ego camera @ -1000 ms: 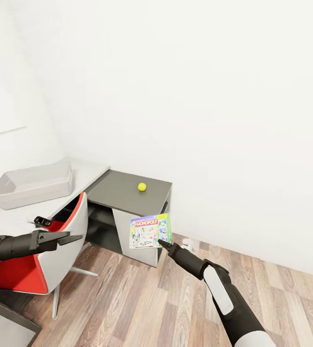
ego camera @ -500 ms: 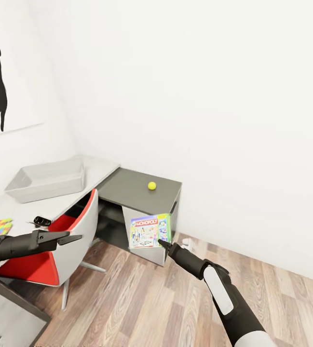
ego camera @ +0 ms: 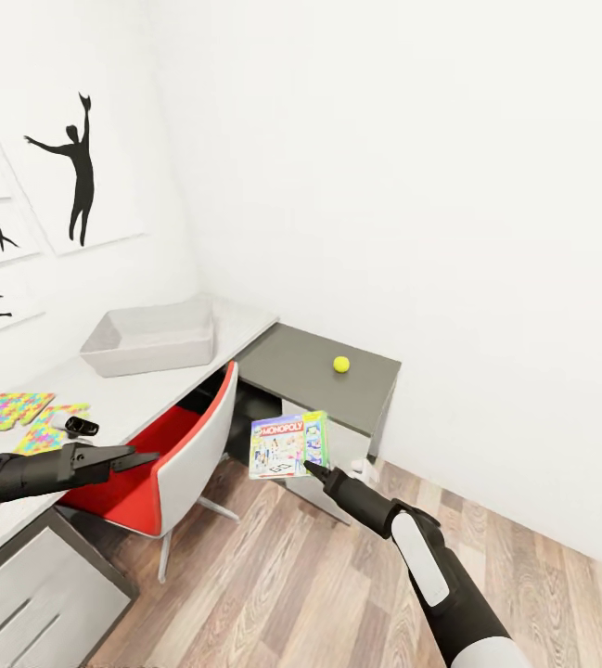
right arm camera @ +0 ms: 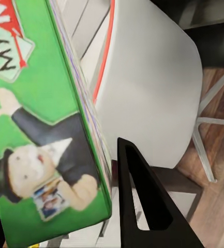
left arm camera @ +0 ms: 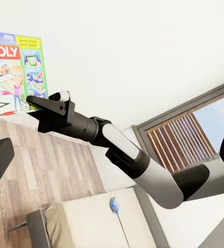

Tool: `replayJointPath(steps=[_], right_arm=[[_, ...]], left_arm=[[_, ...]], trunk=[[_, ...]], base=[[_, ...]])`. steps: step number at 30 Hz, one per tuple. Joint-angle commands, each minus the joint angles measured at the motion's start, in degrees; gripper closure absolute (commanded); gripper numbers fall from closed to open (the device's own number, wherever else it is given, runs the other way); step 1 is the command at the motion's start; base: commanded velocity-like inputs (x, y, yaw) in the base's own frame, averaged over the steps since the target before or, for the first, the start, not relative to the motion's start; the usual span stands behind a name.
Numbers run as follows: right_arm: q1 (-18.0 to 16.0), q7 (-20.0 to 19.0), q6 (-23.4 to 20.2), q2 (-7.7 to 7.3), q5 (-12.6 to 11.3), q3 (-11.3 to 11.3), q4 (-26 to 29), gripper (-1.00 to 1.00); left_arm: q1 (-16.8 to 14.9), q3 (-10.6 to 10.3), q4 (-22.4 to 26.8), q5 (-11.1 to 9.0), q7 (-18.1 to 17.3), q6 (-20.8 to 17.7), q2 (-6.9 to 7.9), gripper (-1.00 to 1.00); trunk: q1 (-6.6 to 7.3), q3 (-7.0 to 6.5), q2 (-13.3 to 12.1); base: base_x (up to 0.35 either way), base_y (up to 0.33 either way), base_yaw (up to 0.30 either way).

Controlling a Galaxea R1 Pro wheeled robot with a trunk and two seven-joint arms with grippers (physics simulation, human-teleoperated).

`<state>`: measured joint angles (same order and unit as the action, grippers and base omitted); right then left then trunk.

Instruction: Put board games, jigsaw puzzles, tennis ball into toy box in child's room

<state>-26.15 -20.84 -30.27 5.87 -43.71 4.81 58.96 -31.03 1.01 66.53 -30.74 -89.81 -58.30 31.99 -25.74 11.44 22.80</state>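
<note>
My right gripper [ego camera: 309, 468] is shut on the lower corner of a Monopoly board game box [ego camera: 288, 445], held upright in the air over the wooden floor. In the right wrist view, the box's green face [right arm camera: 44, 119] lies against one black finger [right arm camera: 143, 201]. My left gripper [ego camera: 148, 456] is open and empty, level with the red chair. The grey toy box [ego camera: 152, 336] stands on the white desk. A yellow tennis ball [ego camera: 340, 364] sits on the dark grey table [ego camera: 301, 371]. Two colourful jigsaw puzzles [ego camera: 8, 410] [ego camera: 48, 432] lie on the desk at the left.
A red and white chair [ego camera: 185, 445] is tucked under the desk between me and the toy box. A small black camera sits on my left wrist. Silhouette pictures [ego camera: 78, 172] hang on the left wall. Wooden floor [ego camera: 291, 575] lies open ahead.
The whole view has swung left, so the desk, toy box and ball sit further right in the picture and the puzzles and wall pictures have come in. Both arms keep their pose.
</note>
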Motion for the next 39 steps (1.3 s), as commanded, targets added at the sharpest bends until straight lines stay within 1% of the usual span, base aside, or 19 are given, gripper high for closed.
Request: replayJointPath(steps=[1,11,16,20,27,39], right_arm=[[-0.04,-0.01,-0.38,0.02,-0.42,-0.06,0.12,1.00],[-0.04,0.01,-0.40,0.02,-0.41,0.07,0.38,1.00],[-0.04,0.08,0.30,0.02,-0.34,1.68,0.45,1.00],[-0.04,0.09,0.64,0.02,-0.33,2.11,0.46,1.00],[-0.04,0.05,0.77,0.02,-0.33,2.24,0.46,1.00],[-0.04,0.00,0.72,-0.07,-0.40,2.16,0.46,1.00]], left_arm=[[-0.06,-0.04,0.01,-0.02,-0.19,-0.61,0.02,-1.00],[-0.06,-0.04,0.01,-0.02,-0.19,-0.58,0.00,-1.00],[-0.07,-0.02,0.01,-0.02,-0.19,-0.58,0.00,-1.00],[-0.08,-0.02,0.01,-0.02,-0.19,-0.58,0.00,-1.00],[-0.07,-0.04,0.01,-0.02,-0.19,-0.58,0.00,-1.00],[-0.05,-0.04,0.02,0.06,-0.19,-0.58,-0.10,-1.00]], trunk=[[-0.04,0.11,0.12],[-0.04,0.11,0.12],[-0.04,-0.02,0.12],[-0.04,-0.24,0.12],[-0.04,-0.53,0.12],[-0.04,-0.57,0.12]], base=[[0.102,0.005,0.150],[0.095,0.001,0.026],[0.019,0.021,0.082],[0.002,0.121,0.212],[0.046,0.140,0.176],[0.030,0.019,0.012]])
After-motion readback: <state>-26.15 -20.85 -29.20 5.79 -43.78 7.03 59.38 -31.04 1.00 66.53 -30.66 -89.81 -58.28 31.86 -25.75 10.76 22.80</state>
